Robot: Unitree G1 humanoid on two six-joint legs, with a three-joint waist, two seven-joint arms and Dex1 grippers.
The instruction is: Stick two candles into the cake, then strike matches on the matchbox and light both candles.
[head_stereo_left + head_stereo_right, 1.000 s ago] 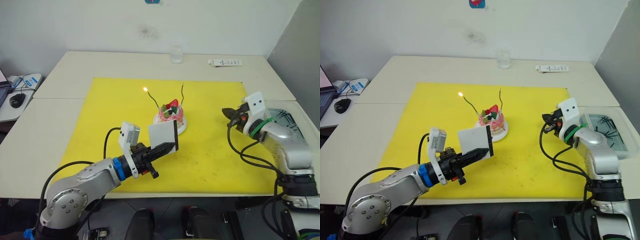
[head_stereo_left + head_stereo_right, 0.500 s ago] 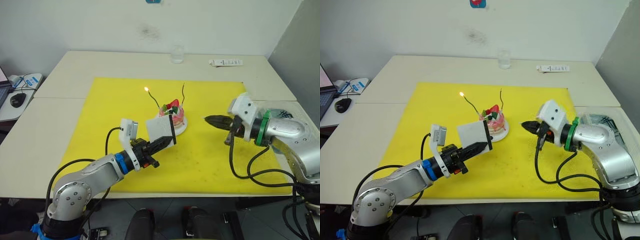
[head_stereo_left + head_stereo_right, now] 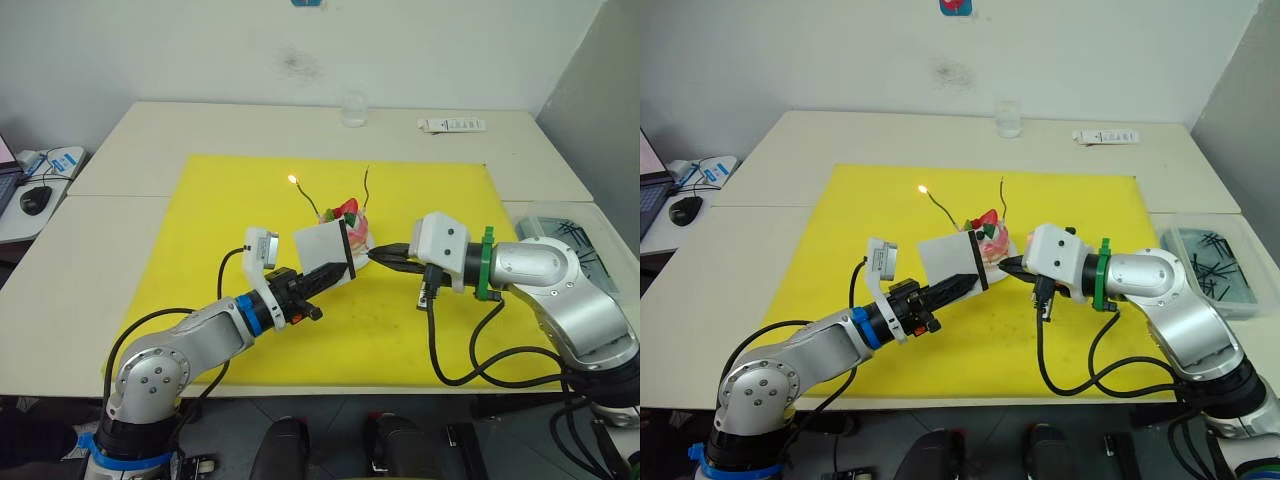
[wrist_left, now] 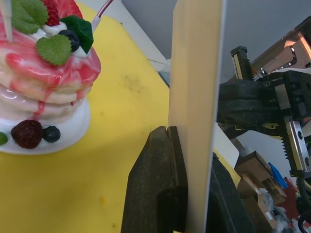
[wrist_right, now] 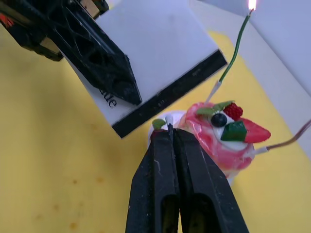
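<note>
On the yellow mat, the left pincer (image 3: 335,270) pinches the matchbox (image 3: 324,254) upright, black strip facing right, just before the cake (image 3: 345,226). One candle (image 3: 303,197) burns; the other candle (image 3: 366,188) is unlit. The right pincer (image 3: 379,255), pressed together on a match (image 5: 169,127), points at the strip, close beside it.

Table (image 3: 120,140); yellow mat (image 3: 220,210) on top

Silver arms, black cables, black-fingered pincers; blue left wrist ring, green right.
</note>
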